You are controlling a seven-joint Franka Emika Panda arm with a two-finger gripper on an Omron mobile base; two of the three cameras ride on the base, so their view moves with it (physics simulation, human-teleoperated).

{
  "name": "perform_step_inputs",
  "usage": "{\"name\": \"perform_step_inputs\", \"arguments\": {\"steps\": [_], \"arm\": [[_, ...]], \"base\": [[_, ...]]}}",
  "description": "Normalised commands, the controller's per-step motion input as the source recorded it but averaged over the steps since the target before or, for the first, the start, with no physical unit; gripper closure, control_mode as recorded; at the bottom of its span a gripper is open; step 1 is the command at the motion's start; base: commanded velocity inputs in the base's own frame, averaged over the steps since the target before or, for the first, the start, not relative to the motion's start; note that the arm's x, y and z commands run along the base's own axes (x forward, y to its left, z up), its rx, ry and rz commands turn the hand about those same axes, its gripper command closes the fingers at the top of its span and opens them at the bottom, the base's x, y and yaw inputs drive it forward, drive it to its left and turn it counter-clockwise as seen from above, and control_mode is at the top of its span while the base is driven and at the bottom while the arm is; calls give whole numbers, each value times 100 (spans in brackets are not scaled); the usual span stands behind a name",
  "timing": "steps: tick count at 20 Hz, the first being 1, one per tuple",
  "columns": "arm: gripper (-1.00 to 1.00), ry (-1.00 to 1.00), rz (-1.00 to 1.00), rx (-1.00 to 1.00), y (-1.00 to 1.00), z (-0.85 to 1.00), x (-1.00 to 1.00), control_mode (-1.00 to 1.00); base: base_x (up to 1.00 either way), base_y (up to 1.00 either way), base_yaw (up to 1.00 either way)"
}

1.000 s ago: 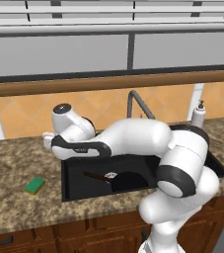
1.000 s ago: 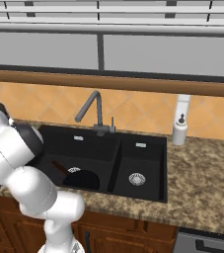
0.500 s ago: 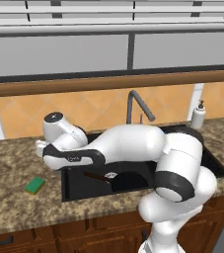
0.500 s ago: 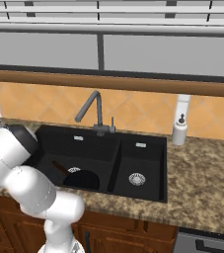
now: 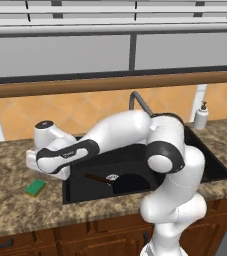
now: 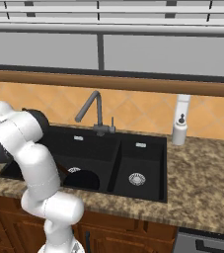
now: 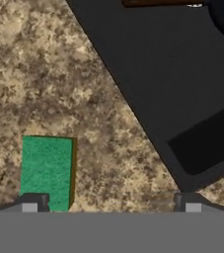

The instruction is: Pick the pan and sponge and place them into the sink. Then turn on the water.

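Sponge (image 5: 35, 187) lies flat on the table (image 5: 15, 210), just left of the sink (image 5: 85, 192) and apart from its rim. It is a small rectangle with a bright green top, and a thin yellow-brown layer shows along one side in the hand view (image 7: 47, 170). Its top looks finely grained.

The sink is a black rectangular double basin, set into the table. In its left basin lies the pan (image 5: 130, 182), round, shallow and black, with a thin straight dark brown handle (image 5: 97, 179) that points to the left. From the right base view the pan (image 6: 81, 179) sits near the front wall of that basin, partly behind the arm. The right basin (image 6: 138, 170) holds only its round silver drain (image 6: 136, 178). A dark grey curved faucet (image 6: 91, 111) stands behind the divider between the basins. A white soap bottle (image 6: 179, 129) stands on the table to the right of the sink, by its back right corner.

The table is speckled brown and beige stone, rough in pattern and flat. The wall behind it has orange diagonal tiles.

The end effector (image 7: 111, 201) hangs over the table at the left rim of the sink. Its fingers (image 7: 32, 202) are spread wide with nothing between them. One finger tip is over the near end of the sponge, the other is beside the sink's corner.
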Motion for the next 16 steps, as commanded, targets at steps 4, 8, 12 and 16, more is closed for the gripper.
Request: {"name": "perform_step_inputs", "arguments": {"steps": [4,8,12,16], "arm": [[-100,4,-8,-3,55,-22,0,-100],[-100,4,-8,-3,38,-25,7,-100],[-100,1,-7,0,28,-25,11,-100],[-100,4,-5,0,19,-24,19,-100]], "base": [[0,0,0],[0,0,0],[0,0,0],[0,0,0]]}}
